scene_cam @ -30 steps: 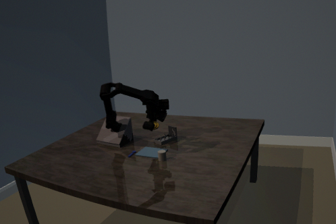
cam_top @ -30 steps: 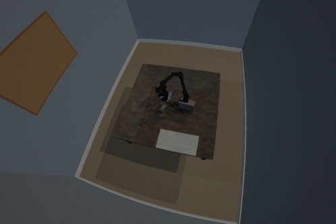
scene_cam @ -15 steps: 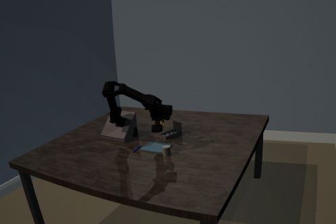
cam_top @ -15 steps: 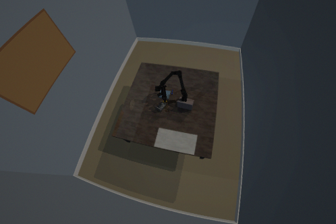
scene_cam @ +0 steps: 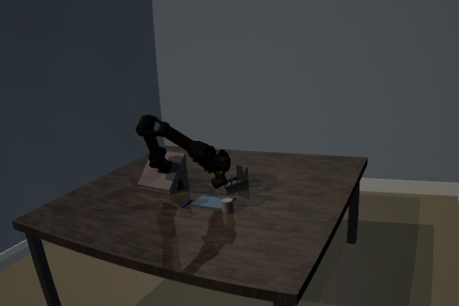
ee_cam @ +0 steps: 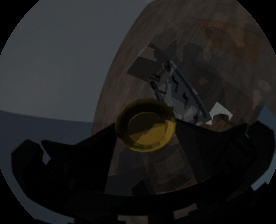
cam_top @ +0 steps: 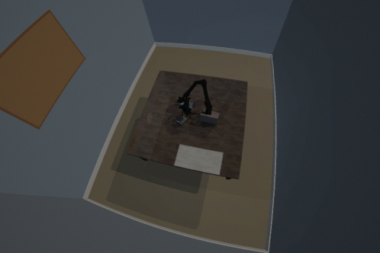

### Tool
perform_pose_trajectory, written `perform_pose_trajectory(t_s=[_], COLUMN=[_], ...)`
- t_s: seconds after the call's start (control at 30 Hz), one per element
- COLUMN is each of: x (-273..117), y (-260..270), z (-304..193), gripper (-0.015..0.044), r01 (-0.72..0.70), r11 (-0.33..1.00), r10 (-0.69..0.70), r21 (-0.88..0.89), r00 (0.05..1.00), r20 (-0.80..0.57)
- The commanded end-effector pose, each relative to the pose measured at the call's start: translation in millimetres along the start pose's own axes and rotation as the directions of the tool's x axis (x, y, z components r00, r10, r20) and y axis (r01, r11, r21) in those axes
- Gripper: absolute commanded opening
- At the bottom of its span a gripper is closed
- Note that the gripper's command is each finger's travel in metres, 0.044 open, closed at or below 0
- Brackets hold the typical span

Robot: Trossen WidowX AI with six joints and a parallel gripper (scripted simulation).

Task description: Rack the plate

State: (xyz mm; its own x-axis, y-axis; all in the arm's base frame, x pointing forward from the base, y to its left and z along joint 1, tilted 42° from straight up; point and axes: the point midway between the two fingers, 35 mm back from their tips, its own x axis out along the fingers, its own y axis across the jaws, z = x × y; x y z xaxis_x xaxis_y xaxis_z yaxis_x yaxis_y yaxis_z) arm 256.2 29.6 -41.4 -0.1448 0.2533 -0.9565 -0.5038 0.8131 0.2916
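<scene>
The yellow round plate (ee_cam: 145, 136) is held between the gripper's two fingers in the wrist view, its face turned to the camera. The gripper (ee_cam: 145, 125) (scene_cam: 218, 177) is shut on it, low over the table and just left of the rack in the exterior view. There only small yellow bits of the plate show behind the dark fingers. The grey dish rack (cam_top: 181, 120) (scene_cam: 237, 185) (ee_cam: 183, 98) stands on the table, with a taller panel at one end. In the wrist view it lies beyond the plate, which hides its near part. I cannot tell whether plate and rack touch.
A light blue sheet (scene_cam: 207, 201) lies in front of the rack in the exterior view, with a pale cup (scene_cam: 227, 205) and a blue pen-like thing (scene_cam: 186, 203) (cam_top: 194, 104) beside it. The arm stands at a grey block (scene_cam: 157, 182) (cam_top: 210, 119). A white sheet (cam_top: 199, 159) lies at one table edge.
</scene>
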Motion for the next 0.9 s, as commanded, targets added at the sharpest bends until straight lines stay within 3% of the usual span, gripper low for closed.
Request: perform_pose_trajectory(t_s=[0.0, 0.43, 0.87], x=[1.9, 1.4, -5.7], y=[-2.9, -13.6, -22.9], z=[-3.1, -7.7, -14.3], gripper=[0.0000, 0.0000, 0.0000], r01=[-0.032, 0.010, 0.215], r11=[0.994, 0.928, 0.790], r10=[0.040, 0.106, 0.128], r21=[-0.101, -0.373, -0.574], r00=[0.996, 0.951, 0.858], r20=[0.076, 0.290, 0.498])
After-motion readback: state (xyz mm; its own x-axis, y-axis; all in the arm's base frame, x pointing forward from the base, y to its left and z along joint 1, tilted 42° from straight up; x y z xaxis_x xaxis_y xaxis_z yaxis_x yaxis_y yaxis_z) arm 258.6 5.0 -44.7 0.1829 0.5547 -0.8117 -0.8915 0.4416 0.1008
